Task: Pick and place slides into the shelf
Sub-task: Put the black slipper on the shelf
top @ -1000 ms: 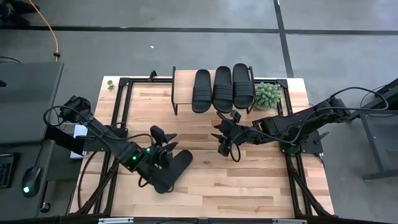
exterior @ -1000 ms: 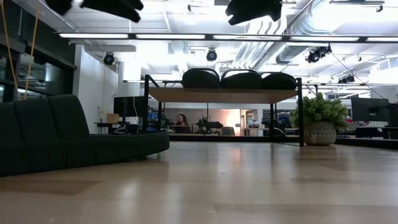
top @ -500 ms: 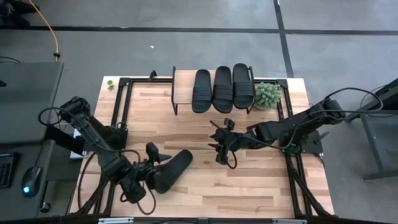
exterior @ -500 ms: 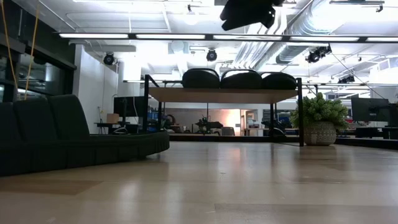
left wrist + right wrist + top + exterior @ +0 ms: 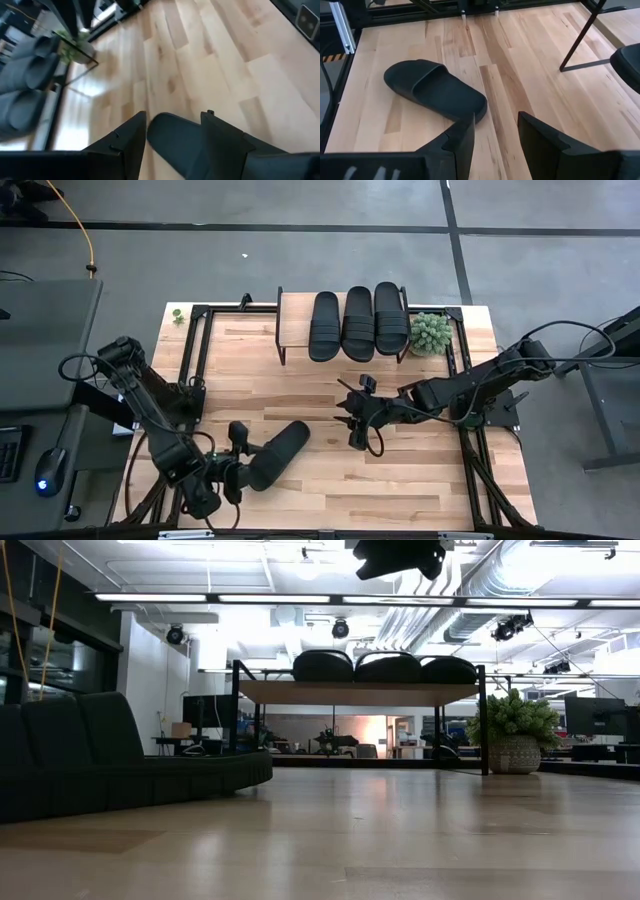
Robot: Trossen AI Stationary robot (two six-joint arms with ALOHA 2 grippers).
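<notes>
Three slides [image 5: 358,322] sat side by side on the shelf [image 5: 294,310]; the fourth slide [image 5: 277,456] lay on the worktop [image 5: 400,470] – near its front-left. Left end effector [image 5: 236,456] was spread, just beside that slide's toe, w/o gripping. Right end effector [image 5: 353,418] hovered mid-worktop, fingers apart, empty.

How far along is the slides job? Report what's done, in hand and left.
Done: three slides sit side by side on the shelf. In hand: nothing is gripped; the left gripper is open at one end of the fourth slide, which lies flat on the table. The right gripper hovers open mid-table. Left: lift that slide onto the shelf.
</notes>
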